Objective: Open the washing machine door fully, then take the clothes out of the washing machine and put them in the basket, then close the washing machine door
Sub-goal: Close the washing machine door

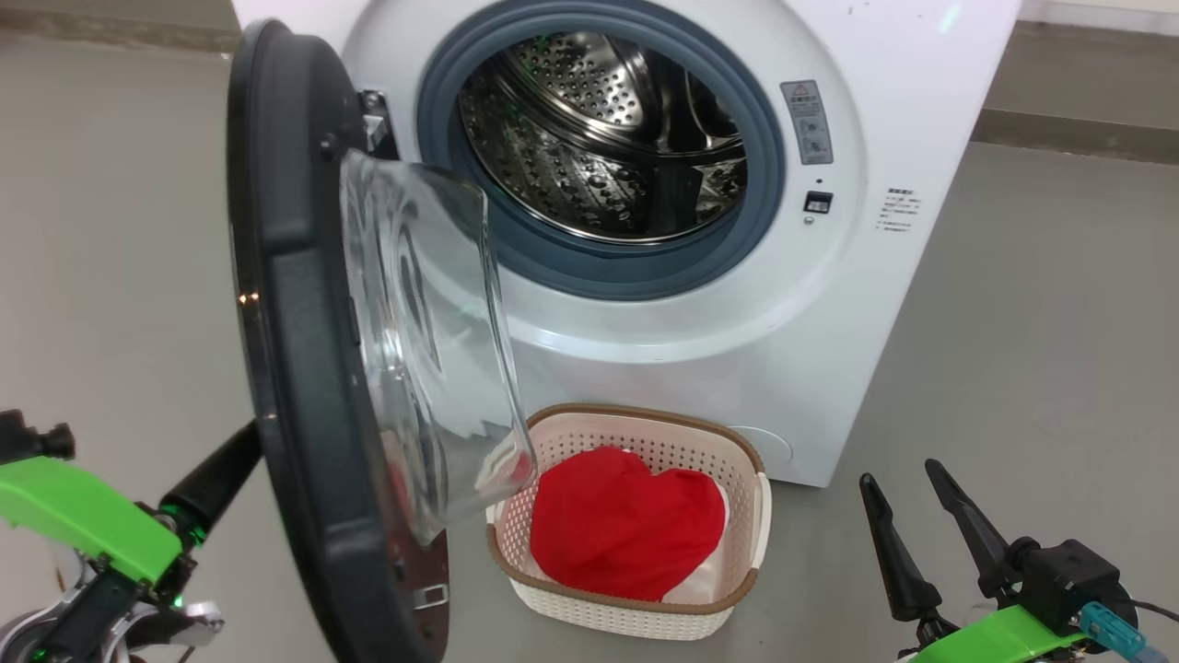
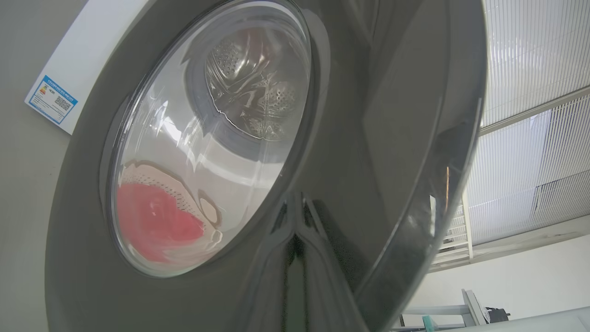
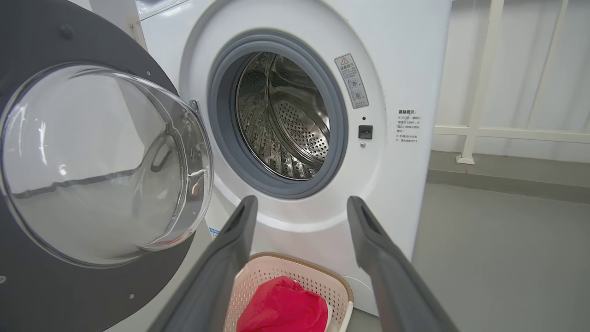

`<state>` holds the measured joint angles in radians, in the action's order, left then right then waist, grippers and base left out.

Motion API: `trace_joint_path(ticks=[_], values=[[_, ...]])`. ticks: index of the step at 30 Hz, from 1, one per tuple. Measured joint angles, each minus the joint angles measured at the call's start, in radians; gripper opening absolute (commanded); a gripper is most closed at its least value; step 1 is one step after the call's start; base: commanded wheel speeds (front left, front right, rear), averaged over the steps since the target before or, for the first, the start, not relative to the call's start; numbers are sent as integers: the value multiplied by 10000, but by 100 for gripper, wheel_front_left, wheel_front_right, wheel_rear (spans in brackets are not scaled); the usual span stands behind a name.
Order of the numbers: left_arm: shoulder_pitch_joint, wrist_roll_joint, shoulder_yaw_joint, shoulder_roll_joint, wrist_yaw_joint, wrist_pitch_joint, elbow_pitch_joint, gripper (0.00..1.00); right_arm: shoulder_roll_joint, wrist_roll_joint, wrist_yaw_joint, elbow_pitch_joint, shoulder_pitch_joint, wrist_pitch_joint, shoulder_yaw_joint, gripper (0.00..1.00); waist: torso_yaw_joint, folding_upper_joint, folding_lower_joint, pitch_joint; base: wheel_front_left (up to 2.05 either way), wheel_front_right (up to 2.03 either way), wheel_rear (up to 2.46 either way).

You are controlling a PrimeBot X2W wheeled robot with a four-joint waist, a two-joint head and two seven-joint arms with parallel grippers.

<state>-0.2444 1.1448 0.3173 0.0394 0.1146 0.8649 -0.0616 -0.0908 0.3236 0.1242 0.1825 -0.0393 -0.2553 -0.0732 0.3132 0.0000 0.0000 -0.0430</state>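
Clothes (image 1: 626, 534) in basket (image 1: 636, 619) on grey floor (image 1: 1032, 368), washer door (image 1: 295, 368) open, R hand (image 1: 898, 471) spread, empty, L hand (image 1: 216, 479) grip unclear

Smooth grey floor (image 1: 1032, 350), matte and even, bounded at the far side by a low darker step (image 1: 1068, 138). Standing squarely on it, a white front-loading washing machine (image 1: 903, 110), base flat to the ground. Set down just in front of the machine's lower front, touching or not impossible to tell, a small cream basket (image 1: 599, 615) with perforated sides and a brown rim, resting level on the floor. Heaped inside, red clothes (image 1: 626, 525) with a sliver of white at the edge.
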Motion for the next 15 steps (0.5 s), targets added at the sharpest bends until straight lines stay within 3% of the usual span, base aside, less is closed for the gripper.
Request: trace_joint_path(ticks=[15], values=[[241, 476, -840, 0, 6, -403, -222, 0, -31, 0, 0, 13, 3, 0, -33, 100, -935, 0, 0, 88, 0, 0, 0]])
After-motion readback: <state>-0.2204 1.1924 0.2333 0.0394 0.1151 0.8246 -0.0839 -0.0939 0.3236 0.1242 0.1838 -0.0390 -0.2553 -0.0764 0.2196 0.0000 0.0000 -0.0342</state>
